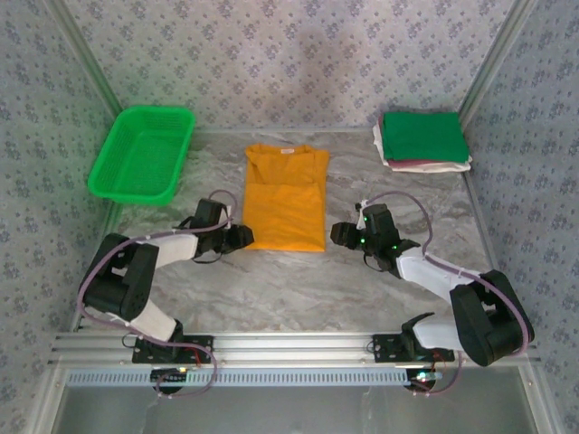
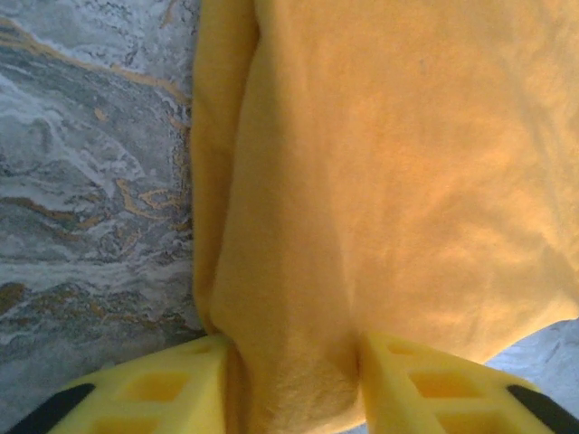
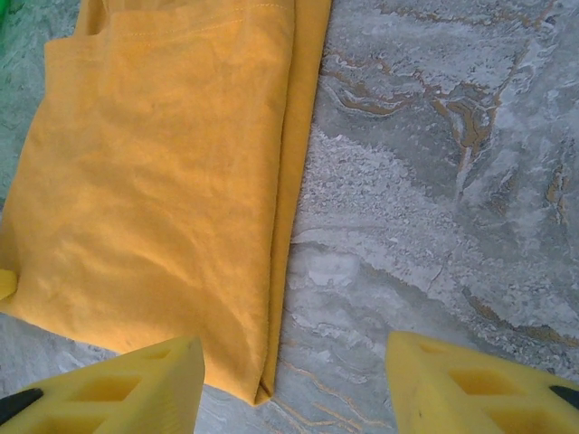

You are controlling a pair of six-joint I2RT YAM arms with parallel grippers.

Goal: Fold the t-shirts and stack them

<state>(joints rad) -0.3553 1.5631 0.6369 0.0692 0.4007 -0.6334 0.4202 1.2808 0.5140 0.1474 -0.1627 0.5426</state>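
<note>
Bright, even overhead light; faint soft shadows edge the tee (image 1: 285, 199); the left wrist view looks slightly soft close to it.

I'm seeing the orange-yellow t-shirt (image 1: 285, 199) showing one plain, even colour across its upper face. The far-right stack is showing a green t-shirt (image 1: 423, 136) on top, a maroon t-shirt (image 1: 412, 164) as a thin strip beneath, and a white t-shirt (image 1: 452, 167) lowest. The basket (image 1: 143, 154) is showing bright green mesh. The tabletop (image 1: 271, 289) is reading as grey marble with rust-brown veins. The walls (image 1: 298, 54) are carrying pale blue-grey paper with a repeating floral motif. The left claw (image 2: 294, 398) and right claw (image 3: 294, 380) are showing yellow fingers, black at the outer edges.
</note>
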